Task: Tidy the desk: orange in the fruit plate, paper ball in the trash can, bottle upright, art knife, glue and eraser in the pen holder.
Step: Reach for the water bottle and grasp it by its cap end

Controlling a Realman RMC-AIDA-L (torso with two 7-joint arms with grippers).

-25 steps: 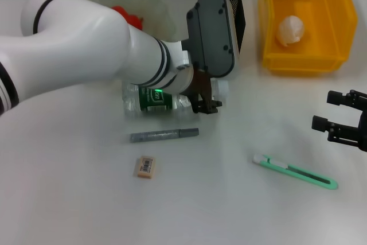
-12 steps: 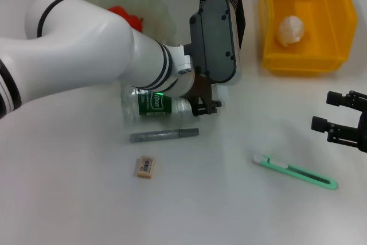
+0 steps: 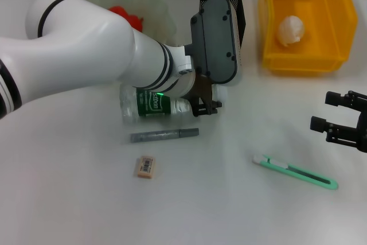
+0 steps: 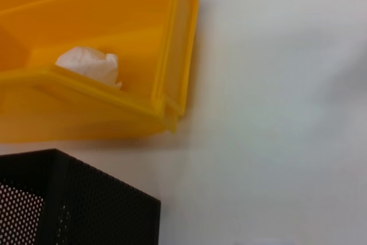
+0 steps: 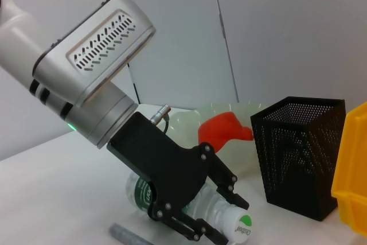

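Observation:
The clear bottle [image 3: 150,103] with a green label lies on its side on the white desk. My left gripper [image 3: 204,105] is shut on its neck by the white cap; the right wrist view shows the fingers [image 5: 202,198] clamped around the bottle [image 5: 225,220]. A grey glue stick [image 3: 164,135], an eraser [image 3: 145,166] and a green art knife [image 3: 296,172] lie on the desk. A red item [image 3: 127,15] sits in the fruit plate [image 3: 155,10]. The paper ball [image 3: 290,30] is in the yellow trash can [image 3: 304,61]. My right gripper [image 3: 339,120] is open and empty at the right edge.
The black mesh pen holder [image 3: 239,18] stands behind my left wrist, between the plate and the trash can; it also shows in the right wrist view [image 5: 298,153] and the left wrist view [image 4: 74,199]. My left arm [image 3: 86,50] hides part of the plate.
My left gripper has shifted slightly with the bottle in it; the bottle's base end has swung a little and shows more. The right arm has barely moved.

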